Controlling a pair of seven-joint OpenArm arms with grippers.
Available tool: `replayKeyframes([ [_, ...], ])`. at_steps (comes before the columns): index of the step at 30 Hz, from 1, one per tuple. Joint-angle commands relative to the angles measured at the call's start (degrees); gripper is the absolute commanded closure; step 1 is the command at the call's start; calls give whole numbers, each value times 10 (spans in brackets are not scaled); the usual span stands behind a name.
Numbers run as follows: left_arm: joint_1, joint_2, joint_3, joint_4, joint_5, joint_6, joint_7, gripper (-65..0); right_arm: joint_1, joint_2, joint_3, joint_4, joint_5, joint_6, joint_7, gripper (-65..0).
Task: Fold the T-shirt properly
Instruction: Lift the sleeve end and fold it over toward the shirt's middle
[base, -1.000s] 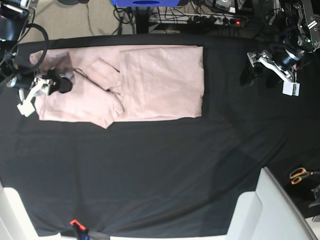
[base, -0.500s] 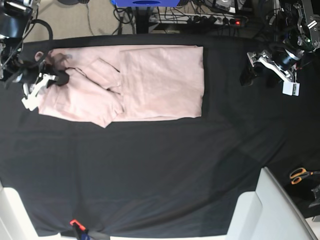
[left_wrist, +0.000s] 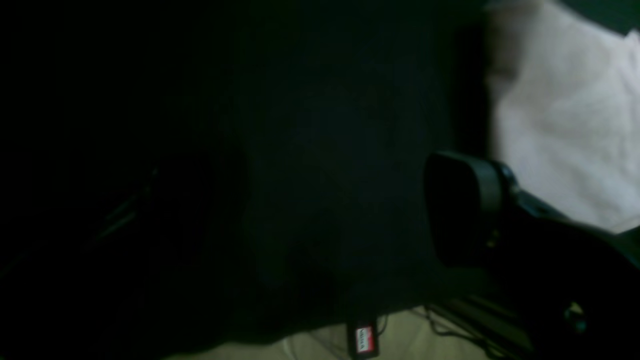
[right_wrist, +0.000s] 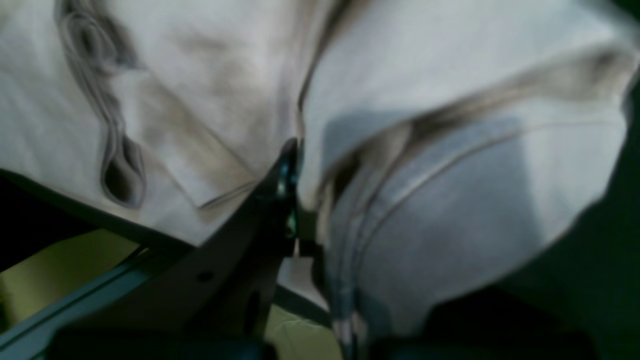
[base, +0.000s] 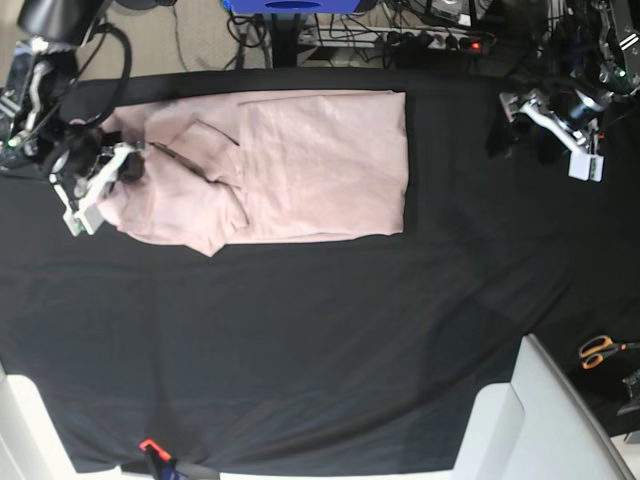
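Folding is mid-way: we see the pink T-shirt (base: 300, 165) lying on the black-covered table (base: 320, 340), one end pinched in the closed right pincer (base: 108, 172). The left pincer (base: 545, 125) hangs wide, empty. Next, we judge, carry that end across the shirt.
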Motion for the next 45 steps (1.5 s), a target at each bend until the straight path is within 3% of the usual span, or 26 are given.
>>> replayKeyframes([
  [1,4,-13,-10,12,-9,-5,-12,-650,2,-3,-2,28,-17,1,5,-6],
  [4,21,-18,-40,24,-9,-5,-12,-645,-8,-16,-49,79,-91,1,9,-6],
  [7,34,-20,-75,26,-9,-5,-11,-533,-30,-51,-93,122,-175,-4,40,-6],
  [10,50,-21,-115,25,-9,-5,-10,-362,-61,-80,-158,163,-264,-63,83,-6],
  [12,64,-25,-128,25,-9,-5,-10,-296,-78,-83,-209,176,-293,-103,94,-6],
  [14,78,-33,-135,24,-9,-5,-10,-263,-92,-83,-263,185,-305,-170,97,-6],
  [17,94,-40,-135,22,-9,-5,-11,-260,-103,-80,-336,191,-305,-274,106,-6],
  [21,96,-37,-135,22,4,-5,-12,-258,-108,-60,-430,190,-306,-383,121,-6],
  [24,92,-30,-133,24,72,-5,-12,-257,-104,-48,-506,186,-306,-484,121,-6],
  [27,89,-8,-134,32,137,-5,-12,-257,-92,-43,-558,185,-306,-560,101,-6],
  [31,78,5,-135,31,178,-5,-12,-257,-67,-49,-604,165,-304,-621,67,-6],
  [39,75,6,-131,35,178,-5,-12,-257,-34,-82,-644,86,-303,-723,65,-6],
  [45,74,6,-131,30,178,-5,-12,-257,-31,-81,-658,84,-305,-753,65,-6],
])
